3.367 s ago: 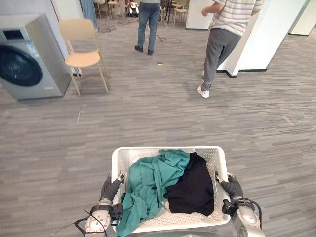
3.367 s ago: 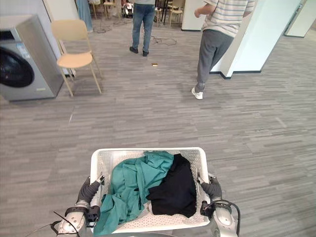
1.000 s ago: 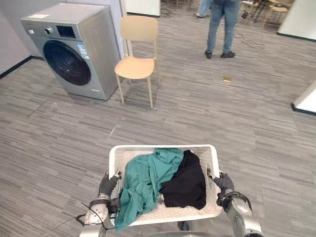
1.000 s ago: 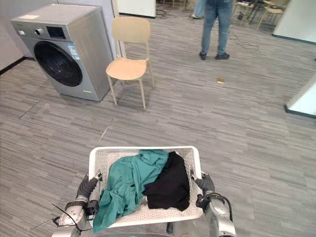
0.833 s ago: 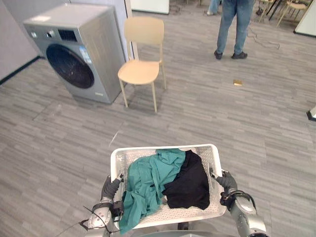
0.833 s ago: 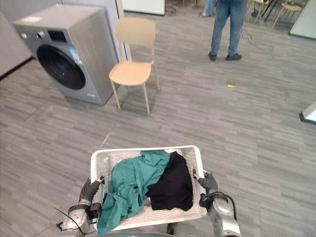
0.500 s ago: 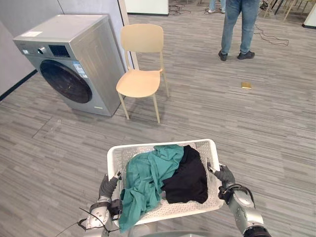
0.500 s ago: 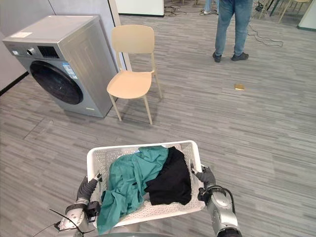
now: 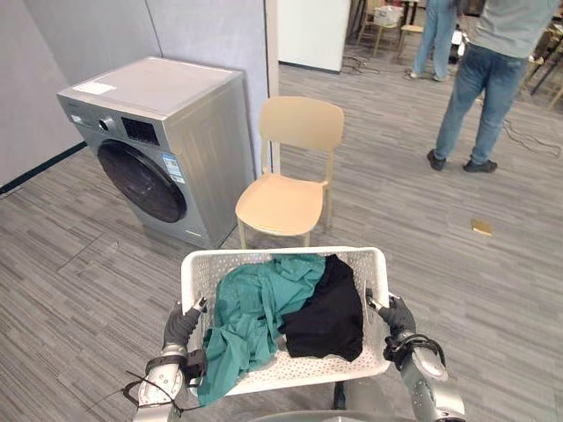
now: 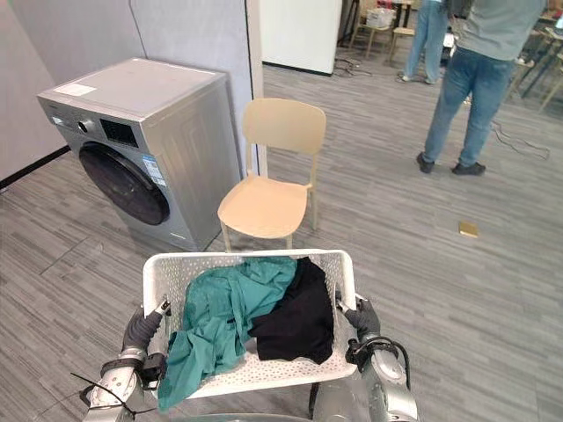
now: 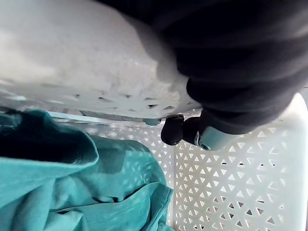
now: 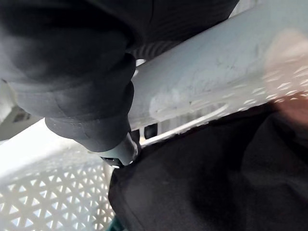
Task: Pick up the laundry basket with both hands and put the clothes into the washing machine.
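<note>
One chair (image 9: 283, 202), grey floor (image 9: 70, 290), washing machine (image 9: 154, 149)

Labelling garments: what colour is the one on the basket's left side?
The garment is teal; best in left eye view.

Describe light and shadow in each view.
Left eye view: washing machine top bright, soft shadow under the chair. Left wrist view: basket rim brightly lit, green garment partly shaded. Right wrist view: rim bright, black garment dark.
</note>
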Tool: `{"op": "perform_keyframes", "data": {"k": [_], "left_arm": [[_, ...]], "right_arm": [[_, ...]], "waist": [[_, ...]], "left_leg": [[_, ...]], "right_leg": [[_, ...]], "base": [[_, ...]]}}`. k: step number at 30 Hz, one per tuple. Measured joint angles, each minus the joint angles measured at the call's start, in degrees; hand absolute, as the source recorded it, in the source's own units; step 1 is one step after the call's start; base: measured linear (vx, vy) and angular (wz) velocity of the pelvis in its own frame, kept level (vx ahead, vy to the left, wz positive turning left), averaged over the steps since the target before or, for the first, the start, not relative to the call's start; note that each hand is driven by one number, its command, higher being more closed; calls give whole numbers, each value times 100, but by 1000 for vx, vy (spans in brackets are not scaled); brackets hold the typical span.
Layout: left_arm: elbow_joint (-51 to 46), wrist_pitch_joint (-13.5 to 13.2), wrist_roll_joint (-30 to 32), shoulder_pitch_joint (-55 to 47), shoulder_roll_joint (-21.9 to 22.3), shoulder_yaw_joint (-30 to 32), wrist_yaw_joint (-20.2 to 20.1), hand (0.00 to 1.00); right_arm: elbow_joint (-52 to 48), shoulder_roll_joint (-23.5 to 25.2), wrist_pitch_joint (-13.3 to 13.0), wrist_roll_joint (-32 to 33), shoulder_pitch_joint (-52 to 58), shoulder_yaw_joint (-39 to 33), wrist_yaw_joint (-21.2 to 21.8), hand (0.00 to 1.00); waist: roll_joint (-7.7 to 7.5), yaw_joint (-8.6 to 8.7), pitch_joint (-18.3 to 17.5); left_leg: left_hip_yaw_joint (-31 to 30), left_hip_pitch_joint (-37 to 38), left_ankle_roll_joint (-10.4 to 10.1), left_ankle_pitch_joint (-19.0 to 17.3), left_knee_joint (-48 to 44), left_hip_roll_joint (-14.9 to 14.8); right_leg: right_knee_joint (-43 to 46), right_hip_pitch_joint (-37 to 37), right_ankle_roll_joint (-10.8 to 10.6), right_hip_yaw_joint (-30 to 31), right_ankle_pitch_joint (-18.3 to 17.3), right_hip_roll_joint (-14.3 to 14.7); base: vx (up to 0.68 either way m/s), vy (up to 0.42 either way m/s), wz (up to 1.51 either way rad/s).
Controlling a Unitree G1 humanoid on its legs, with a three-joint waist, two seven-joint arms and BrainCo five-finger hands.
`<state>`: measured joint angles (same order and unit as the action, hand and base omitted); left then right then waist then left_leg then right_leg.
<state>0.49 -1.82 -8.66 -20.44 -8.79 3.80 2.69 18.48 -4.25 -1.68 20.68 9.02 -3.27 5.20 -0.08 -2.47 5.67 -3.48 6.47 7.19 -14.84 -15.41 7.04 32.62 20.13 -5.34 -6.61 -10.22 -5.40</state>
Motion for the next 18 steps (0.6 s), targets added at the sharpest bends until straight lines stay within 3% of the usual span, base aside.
{"op": "perform_keyframes", "data": {"k": [1, 2, 3, 4, 5, 6, 7, 8, 9, 10, 11, 12, 13, 14, 16, 17, 18], "left_arm": [[-3, 0, 0, 5, -49, -1, -3, 100], [-1, 4, 0, 4, -52, -19, -8, 100], [-1, 11, 0, 5, -45, -74, -8, 100], [0, 42, 28, -63, -40, -177, -10, 100], [10, 41, 30, -119, -31, -238, -16, 100], [21, 51, 31, -118, -3, -277, -16, 100], [19, 60, 31, -99, 34, -324, -26, 100], [19, 60, 31, -92, 99, -338, -36, 100], [17, 55, 31, -91, 185, -334, -45, 100], [18, 57, 32, -81, 225, -335, -61, 100], [44, 63, 35, -108, 178, -334, -80, 100], [66, 63, 35, -104, 159, -326, -88, 100], [91, 63, 35, -95, 162, -303, -91, 100], [142, 54, 35, -75, 162, -280, -91, 100], [236, 41, 35, -40, 172, -273, -90, 100], [246, 39, 35, -41, 172, -275, -91, 100], [287, 36, 35, -45, 184, -308, -96, 100]], "right_arm": [[-50, 21, 5, 2, 25, 0, -15, 100], [-176, 32, 7, 2, 132, -1, -31, 100], [-224, 18, -4, 2, 210, -26, -44, 100], [-231, -9, 20, 9, 342, -64, -58, 100], [-228, -31, 25, 17, 413, -78, -60, 100], [-227, -72, 25, 22, 481, -87, -66, 100], [-257, -186, 23, 120, 493, -90, -78, 100], [-335, -268, 30, 151, 507, -83, -77, 100], [-363, -316, 26, 159, 485, -92, -86, 100], [-322, -315, 28, 159, 456, -121, -119, 100], [-174, -291, 37, 166, 421, -115, -119, 100], [-172, -285, 48, 170, 421, -99, -120, 100], [-172, -283, 53, 173, 414, -63, -125, 100], [-167, -288, 69, 173, 387, -44, -126, 100], [-146, -298, 103, 173, 360, -35, -141, 100], [-141, -298, 100, 173, 358, -34, -146, 100], [-109, -316, 82, 173, 366, -51, -143, 100]], "waist": [[-76, 3, -55], [-164, 40, -99], [-149, 63, -112], [0, 117, -197], [82, 212, -253], [158, 248, -277], [222, 200, -272], [308, 144, -215], [446, 85, -131], [525, 23, -57], [463, -64, -14], [440, -145, -2], [362, -167, 12], [279, -188, 12], [189, -220, 46], [119, -223, 75], [96, -207, 57]], "left_leg": [[-47, 125, -61, -261, -41, 54], [-168, 288, -103, -550, -133, 88], [-253, 394, -128, -692, -181, 46], [-316, 648, -418, -875, -161, -239], [-295, 424, -467, -884, -1089, -399], [-209, 131, -691, -812, -1794, -496], [30, -600, -1482, -154, -3352, -718], [207, -1101, -1792, 754, -4377, -904], [286, -1519, -1836, 1187, -5388, -1078], [314, -1907, -1833, 1185, -6352, -1196], [367, -2521, -1740, 1093, -7611, -1291], [386, -2734, -1633, 1023, -7907, -1323], [395, -3123, -1374, 864, -8126, -1409], [356, -3474, -1109, 700, -7799, -1546], [315, -3671, -895, 566, -6786, -1713], [308, -3622, -878, 555, -5919, -1726], [171, -3329, -904, 571, -4061, -1713]], "right_leg": [[-878, -23, 118, -128, 222, 27], [-950, -24, 358, -113, 414, 26], [-797, -56, 506, -123, 532, 51], [-681, -251, 593, -301, 571, 245], [-733, -498, 740, -509, 633, 355], [-739, -588, 800, -607, 557, 420], [-838, -825, 869, -680, 395, 557], [-931, -1018, 938, -635, 318, 654], [-1033, -1260, 990, -616, 266, 769], [-1137, -1521, 1044, -564, 228, 870], [-1382, -1923, 1082, -403, 201, 914], [-1490, -2077, 1082, -336, 201, 901], [-1680, -2301, 1081, -215, 201, 821], [-1816, -2426, 1077, -97, 199, 719], [-1874, -2542, 1013, 52, 161, 580], [-1880, -2619, 881, 126, 59, 454], [-1875, -2712, 660, 255, -147, 317]], "base": [[408, -77, 28], [455, -100, 35], [537, -150, 48], [626, -178, 56], [634, -183, 52], [629, -176, 37], [582, -165, 3], [679, -149, -17], [545, -79, -36], [601, -34, -57], [482, -12, -54], [560, 6, -60], [426, 54, -46], [466, 105, -47], [314, 131, -31], [333, 244, -38], [325, 275, -38]]}}
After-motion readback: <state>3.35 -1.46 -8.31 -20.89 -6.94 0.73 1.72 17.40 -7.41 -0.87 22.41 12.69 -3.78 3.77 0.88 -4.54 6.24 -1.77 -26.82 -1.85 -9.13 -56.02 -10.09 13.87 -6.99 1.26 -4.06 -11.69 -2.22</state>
